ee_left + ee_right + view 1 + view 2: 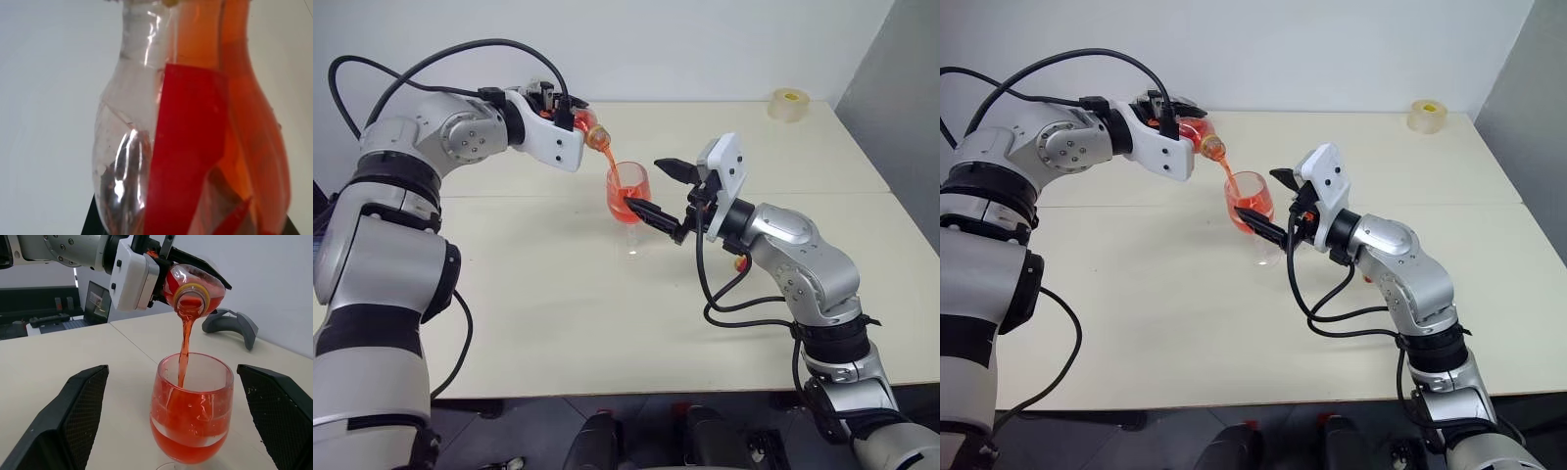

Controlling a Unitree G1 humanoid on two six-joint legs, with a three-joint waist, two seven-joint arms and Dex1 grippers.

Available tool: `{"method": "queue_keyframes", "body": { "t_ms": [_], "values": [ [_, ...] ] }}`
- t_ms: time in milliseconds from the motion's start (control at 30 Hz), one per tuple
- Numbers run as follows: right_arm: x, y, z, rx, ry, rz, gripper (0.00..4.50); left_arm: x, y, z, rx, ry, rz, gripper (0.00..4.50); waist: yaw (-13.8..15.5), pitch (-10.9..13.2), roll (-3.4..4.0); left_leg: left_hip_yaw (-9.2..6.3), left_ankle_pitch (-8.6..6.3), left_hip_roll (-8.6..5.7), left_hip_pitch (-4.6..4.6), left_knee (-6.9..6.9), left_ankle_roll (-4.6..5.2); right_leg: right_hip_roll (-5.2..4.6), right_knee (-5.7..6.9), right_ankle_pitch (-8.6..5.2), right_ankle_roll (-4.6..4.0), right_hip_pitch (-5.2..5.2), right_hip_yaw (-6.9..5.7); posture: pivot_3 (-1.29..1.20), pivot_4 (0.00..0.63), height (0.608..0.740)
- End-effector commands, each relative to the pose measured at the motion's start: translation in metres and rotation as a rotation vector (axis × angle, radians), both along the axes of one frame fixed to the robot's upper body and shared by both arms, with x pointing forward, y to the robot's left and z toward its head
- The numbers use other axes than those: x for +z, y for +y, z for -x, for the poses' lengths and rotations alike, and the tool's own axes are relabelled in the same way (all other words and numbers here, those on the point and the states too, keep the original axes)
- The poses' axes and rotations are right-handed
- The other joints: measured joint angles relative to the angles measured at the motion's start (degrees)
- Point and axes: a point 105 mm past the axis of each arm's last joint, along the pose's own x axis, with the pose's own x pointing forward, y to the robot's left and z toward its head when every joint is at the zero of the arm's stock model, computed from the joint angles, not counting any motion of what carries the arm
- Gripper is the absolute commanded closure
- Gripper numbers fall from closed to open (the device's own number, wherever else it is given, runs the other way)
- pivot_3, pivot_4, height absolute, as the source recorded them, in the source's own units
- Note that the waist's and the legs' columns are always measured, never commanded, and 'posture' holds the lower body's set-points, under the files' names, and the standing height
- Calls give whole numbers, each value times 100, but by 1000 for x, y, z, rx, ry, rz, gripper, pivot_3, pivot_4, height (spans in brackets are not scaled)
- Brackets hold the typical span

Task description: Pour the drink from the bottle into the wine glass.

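From the head views, the left end effector is clenched around the bottle, which is tilted with its mouth down over the wine glass. A thin stream of the drink falls from the mouth into the bowl. The glass stands upright on the cream bench, near its middle. The right end effector is spread wide, one finger on each side of the bowl; from here I cannot tell if they touch it. A roll of tape lies at the far corner of the bench, well apart.

The left wrist view is very close on the bottle: a clear wall, a red label, and orange-red liquid collected along one side.

The right wrist view gives what the head views do not: both black fingers stand apart from the glass, not touching it. The bowl is more than half full. A grey curved object lies on the bench behind the glass.
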Motion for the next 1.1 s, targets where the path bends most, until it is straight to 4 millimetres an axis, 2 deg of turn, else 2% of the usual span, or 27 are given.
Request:
{"method": "queue_keyframes", "body": {
  "t_ms": [33, 1100],
  "values": [
    [16, 0, 5, 15, -64, -27, 0, 27, 1, 4, -8, -77, 17, 3206, 0, 0, 0, 0, 0, 0, 0, 0, 0, 0, 0, 0, 0, 0, 1, 0, 150, 740],
    [16, 0, 5, 15, -64, -27, 0, 27, 1, 4, -8, -77, 17, 3206, -1, 0, 0, 4, 7, 0, 0, 1, -13, 0, 3, 0, 0, -2, 0, 0, 150, 740]
  ]
}}
